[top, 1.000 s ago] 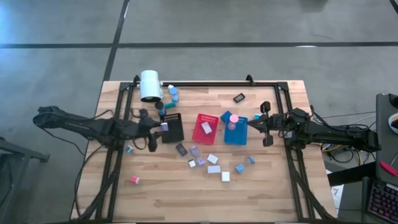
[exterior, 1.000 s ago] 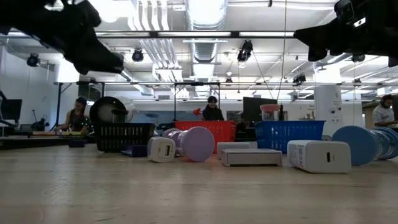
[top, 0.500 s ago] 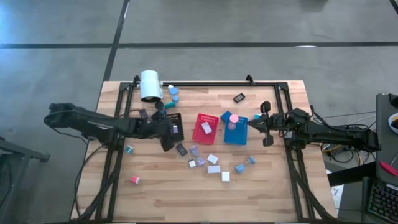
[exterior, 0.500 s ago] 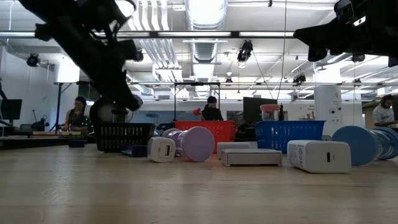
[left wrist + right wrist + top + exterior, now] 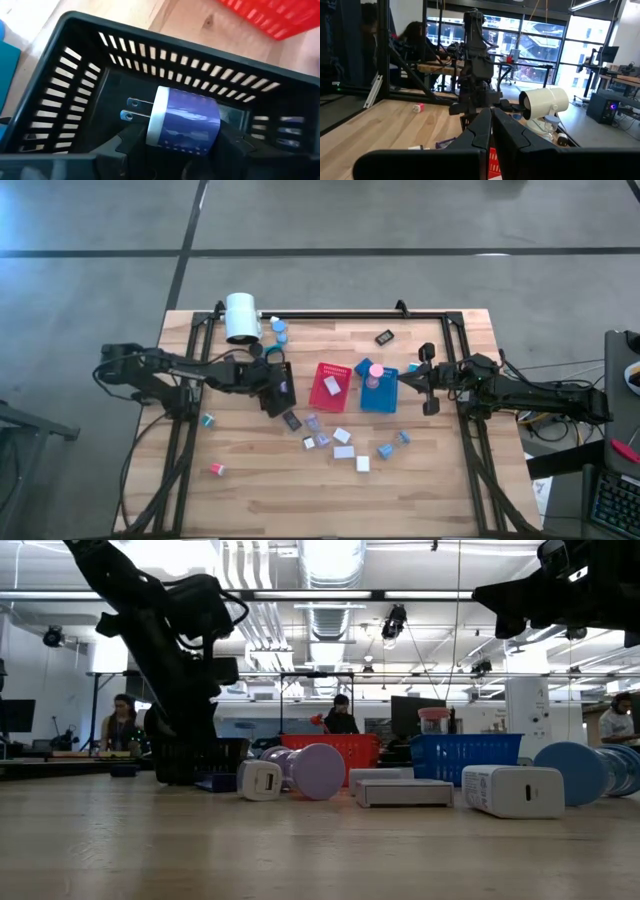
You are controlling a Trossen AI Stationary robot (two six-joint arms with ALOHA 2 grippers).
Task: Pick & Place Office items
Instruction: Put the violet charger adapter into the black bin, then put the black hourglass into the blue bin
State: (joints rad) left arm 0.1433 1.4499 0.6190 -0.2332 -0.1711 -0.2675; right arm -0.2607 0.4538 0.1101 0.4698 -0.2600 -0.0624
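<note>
Clamped on a lavender plug block [image 5: 184, 126], prongs forward, the left gripper [image 5: 282, 388] hangs inside the black tray [image 5: 75, 65]. At three o'clock from it stand the red tray [image 5: 329, 385] and blue tray [image 5: 379, 388]; at five o'clock, loose blocks [image 5: 343, 442] litter the wood. Farther toward three o'clock the right gripper [image 5: 404, 380] waits, pinched shut on nothing. Risk, I'd say: released askew, the prongs could snag a slotted wall and prop the block there.

Glossy lavender-and-white plastic charger [image 5: 182, 125] with metal prongs, matt black slotted plastic tray [image 5: 75, 70], pale wood-grain table [image 5: 260, 480].
</note>
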